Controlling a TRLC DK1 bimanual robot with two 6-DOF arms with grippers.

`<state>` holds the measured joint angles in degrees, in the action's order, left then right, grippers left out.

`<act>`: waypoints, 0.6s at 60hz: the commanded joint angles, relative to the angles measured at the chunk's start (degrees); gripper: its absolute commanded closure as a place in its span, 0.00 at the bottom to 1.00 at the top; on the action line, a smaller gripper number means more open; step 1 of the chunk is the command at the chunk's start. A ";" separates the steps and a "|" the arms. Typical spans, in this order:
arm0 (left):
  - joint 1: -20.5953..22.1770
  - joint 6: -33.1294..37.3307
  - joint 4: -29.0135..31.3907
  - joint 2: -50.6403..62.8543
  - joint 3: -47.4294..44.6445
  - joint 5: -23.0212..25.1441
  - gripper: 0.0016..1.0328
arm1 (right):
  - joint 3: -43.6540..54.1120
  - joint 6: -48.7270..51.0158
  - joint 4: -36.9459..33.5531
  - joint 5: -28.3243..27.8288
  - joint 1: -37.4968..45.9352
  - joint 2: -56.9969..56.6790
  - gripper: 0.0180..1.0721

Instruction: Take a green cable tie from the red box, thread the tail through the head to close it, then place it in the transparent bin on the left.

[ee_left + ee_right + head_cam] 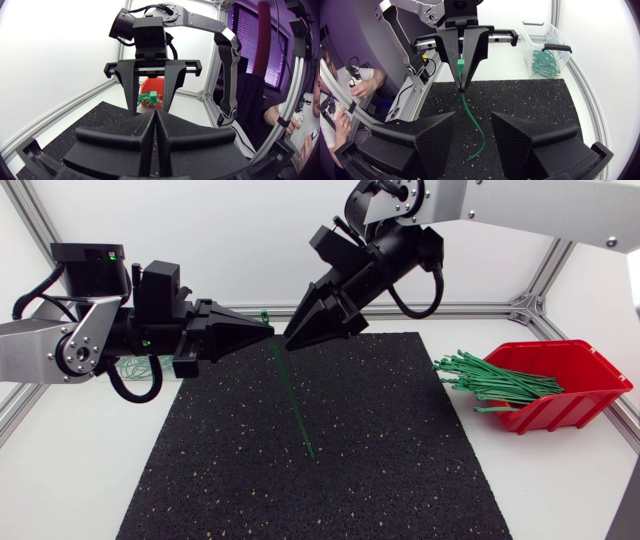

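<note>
My left gripper (268,331) is shut on a green cable tie (292,395) just below its head, above the back of the black mat (400,450). The tie's tail hangs down in the air above the mat. In the right wrist view the left gripper (462,75) stands straight ahead with the tie's head (461,63) at its tips. My right gripper (290,340) faces it tip to tip, open; the tail (479,132) shows in the gap between its fingers, touching neither. The red box (575,390) sits at the right. The transparent bin (546,35) holds several ties.
A bundle of green ties (490,378) spills over the red box's left lip onto the white table. Aluminium frame posts (530,305) stand at the table's back corners. The mat covers the middle of the table.
</note>
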<state>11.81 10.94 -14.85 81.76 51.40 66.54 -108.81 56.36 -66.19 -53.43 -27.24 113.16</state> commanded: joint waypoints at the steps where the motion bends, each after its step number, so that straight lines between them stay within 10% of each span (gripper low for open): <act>1: -0.12 -0.66 -0.53 0.60 1.95 -0.01 0.97 | 0.80 -2.22 0.80 -1.59 -0.35 0.57 0.56; 36: -0.74 -11.73 -7.91 1.30 -0.16 0.17 0.97 | 8.09 -13.29 10.38 -5.28 -0.70 -4.00 0.66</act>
<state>11.64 1.32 -21.63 81.82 51.81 66.54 -102.26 45.10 -56.71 -57.89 -27.70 111.72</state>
